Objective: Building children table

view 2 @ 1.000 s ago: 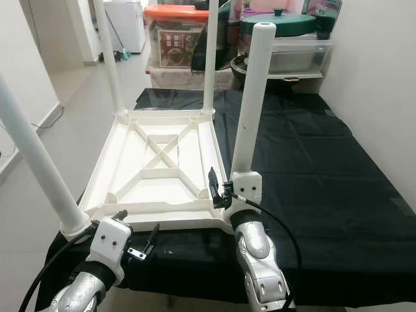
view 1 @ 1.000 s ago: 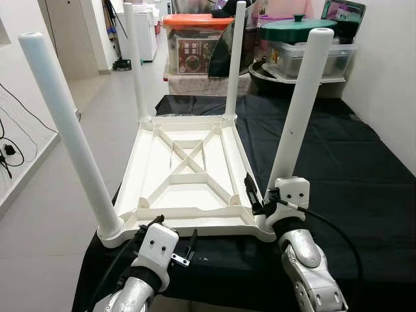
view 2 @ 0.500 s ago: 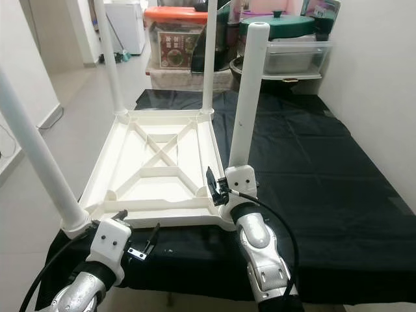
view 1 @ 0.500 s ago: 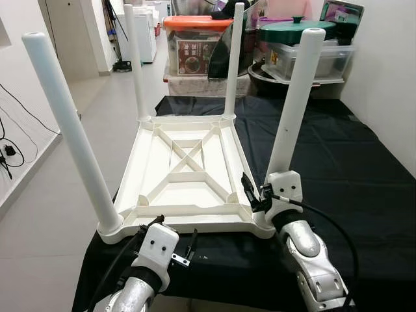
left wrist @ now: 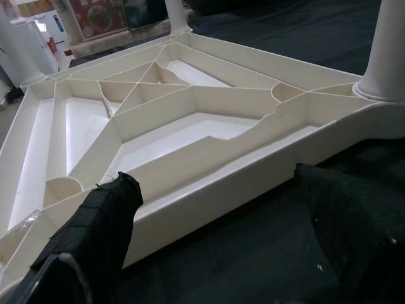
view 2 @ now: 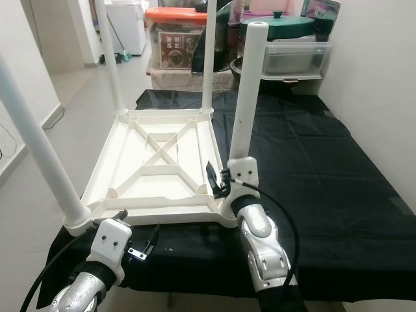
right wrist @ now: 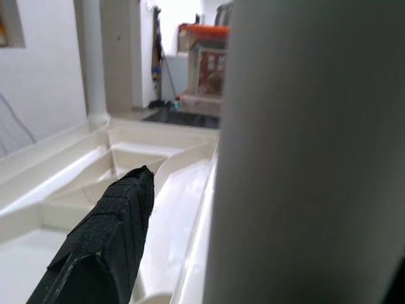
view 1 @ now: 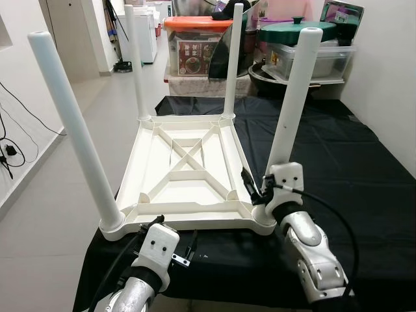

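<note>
The white plastic children's table lies upside down on a black-covered table, its four legs pointing up. My right gripper is at the base of the near right leg. It is open, and the leg stands between its fingers, with a gap beside the one black finger that shows. My left gripper hovers open just in front of the table's near rim, holding nothing.
Storage boxes, an orange-lidded bin and a green-lidded pot crowd the far end. A white wall runs along the right. Tiled floor and cables lie to the left. The black cloth to the right is bare.
The upturned table has slid a little away from me and its near legs stand more upright. My right gripper has moved up a little along the near right leg. The left gripper has stayed put.
</note>
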Robot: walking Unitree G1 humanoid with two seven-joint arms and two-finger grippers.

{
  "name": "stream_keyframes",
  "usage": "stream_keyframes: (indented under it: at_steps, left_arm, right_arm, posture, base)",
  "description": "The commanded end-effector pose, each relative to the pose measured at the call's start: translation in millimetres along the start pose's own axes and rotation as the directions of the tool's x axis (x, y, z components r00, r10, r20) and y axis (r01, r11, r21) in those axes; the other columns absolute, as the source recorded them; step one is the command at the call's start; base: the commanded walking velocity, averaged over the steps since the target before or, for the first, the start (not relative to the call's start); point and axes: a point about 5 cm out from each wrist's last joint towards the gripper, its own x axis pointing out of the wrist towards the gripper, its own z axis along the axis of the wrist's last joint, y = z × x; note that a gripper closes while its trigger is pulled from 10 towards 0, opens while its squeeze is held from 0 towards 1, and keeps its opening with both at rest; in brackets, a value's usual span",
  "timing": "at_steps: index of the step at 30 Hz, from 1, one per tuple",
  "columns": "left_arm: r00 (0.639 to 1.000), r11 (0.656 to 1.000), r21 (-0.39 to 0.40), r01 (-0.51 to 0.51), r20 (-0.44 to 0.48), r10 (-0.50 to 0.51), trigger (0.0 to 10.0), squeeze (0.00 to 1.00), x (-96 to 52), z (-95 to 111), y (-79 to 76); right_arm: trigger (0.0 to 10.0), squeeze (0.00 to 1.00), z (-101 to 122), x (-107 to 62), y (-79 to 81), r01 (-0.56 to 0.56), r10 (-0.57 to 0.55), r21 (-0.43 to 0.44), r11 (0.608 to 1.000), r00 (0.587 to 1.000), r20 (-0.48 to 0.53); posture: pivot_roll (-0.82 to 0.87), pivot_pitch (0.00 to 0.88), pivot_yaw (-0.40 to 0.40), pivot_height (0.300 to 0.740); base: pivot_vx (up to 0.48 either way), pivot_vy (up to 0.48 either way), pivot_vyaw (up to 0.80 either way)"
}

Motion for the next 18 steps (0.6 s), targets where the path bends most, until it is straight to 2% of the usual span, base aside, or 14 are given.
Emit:
stream_keyframes:
  at_steps: [1, 6, 8, 18]
  left_arm:
    - [1.0, 1.0, -0.001, -0.003, -0.021, 0.002, 10.0, 0.0, -0.4, -3.2, -0.9]
    - [1.0, 1.0, -0.002, -0.002, -0.023, 0.002, 10.0, 0.0, -0.3, -3.3, -0.9]
    - [1.0, 1.0, -0.001, -0.004, -0.023, 0.004, 10.0, 0.0, -0.4, -3.6, -0.6]
    - [1.0, 1.0, -0.002, 0.0, -0.024, 0.0, 10.0, 0.0, -0.6, -4.3, -1.7]
  right_arm:
    - [10.0, 0.0, 7.4, 3.7, -2.4, 0.001, -0.001, 0.023, 1.0, 1.0, 0.024]
    - [10.0, 0.0, 19.5, 5.6, -6.3, -0.005, 0.001, 0.062, 0.998, 0.998, 0.067]
    - [10.0, 0.0, 30.8, 10.3, -10.0, -0.004, -0.004, 0.081, 0.997, 0.996, 0.092]
    - [10.0, 0.0, 51.5, 17.5, -19.7, -0.006, -0.005, 0.082, 0.997, 0.991, 0.137]
  posture:
    - [0.1, 0.0, -0.037, 0.74]
    - [0.1, 0.0, -0.04, 0.74]
    - [0.09, 0.0, -0.036, 0.74]
    - [0.1, 0.0, -0.04, 0.74]
  base:
    - [0.0, 0.0, 0.0]
    - [0.0, 0.0, 0.0]
    - [0.0, 0.0, 0.0]
    - [0.0, 0.0, 0.0]
